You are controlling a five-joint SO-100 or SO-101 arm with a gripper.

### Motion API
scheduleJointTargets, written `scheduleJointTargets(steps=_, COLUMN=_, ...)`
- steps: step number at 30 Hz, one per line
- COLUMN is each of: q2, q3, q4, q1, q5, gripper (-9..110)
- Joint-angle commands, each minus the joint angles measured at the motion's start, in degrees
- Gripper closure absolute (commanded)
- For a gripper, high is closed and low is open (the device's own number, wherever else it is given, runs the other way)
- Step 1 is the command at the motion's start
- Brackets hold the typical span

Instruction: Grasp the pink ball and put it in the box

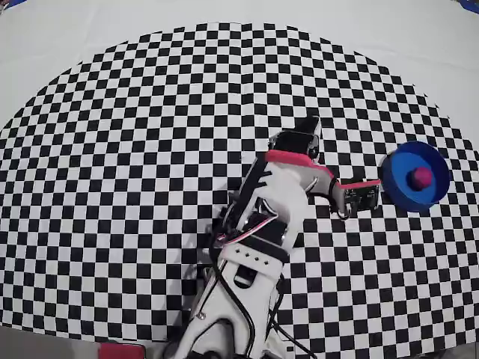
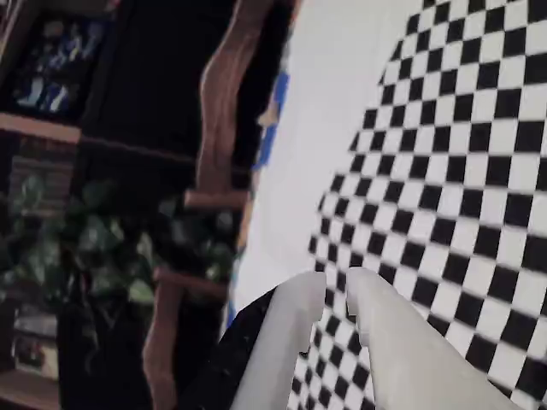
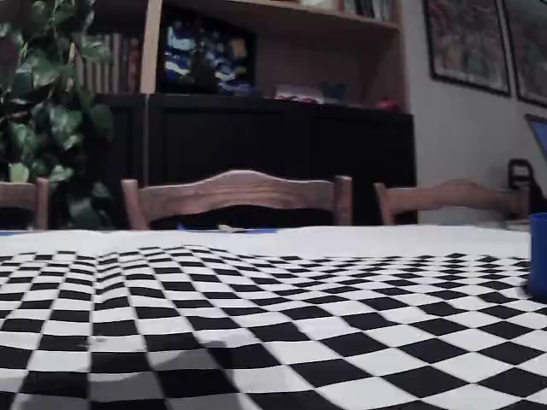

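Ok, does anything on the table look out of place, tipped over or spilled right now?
Nothing stands out. The blue box sits upright on the checkered cloth, with the pink ball inside it. The gripper is empty, fingertips nearly together.

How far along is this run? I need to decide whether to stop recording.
Essentially done. In the overhead view the small magenta-pink ball already sits inside the round bright-blue container. Nothing is in hand: in the wrist view the white two-finger gripper is empty, fingertips nearly together, raised over the checkered cloth. What remains looks like only returning the arm to rest.
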Motion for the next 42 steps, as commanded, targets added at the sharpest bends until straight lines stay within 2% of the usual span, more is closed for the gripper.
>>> scheduleJointTargets(steps=1, q2=7.3, q3=1.7, q4=4.7, q1=-2.6, q5=2.5, gripper=101)
scheduleJointTargets(steps=15, q2=27.1, q3=9.5, q4=19.0, q1=-16.1, q5=6.4, gripper=101)
scheduleJointTargets(steps=28, q2=31.2, q3=12.9, q4=24.8, q1=-17.7, q5=6.5, gripper=101)
scheduleJointTargets(steps=42, q2=31.2, q3=13.1, q4=38.7, q1=-19.0, q5=6.5, gripper=101)
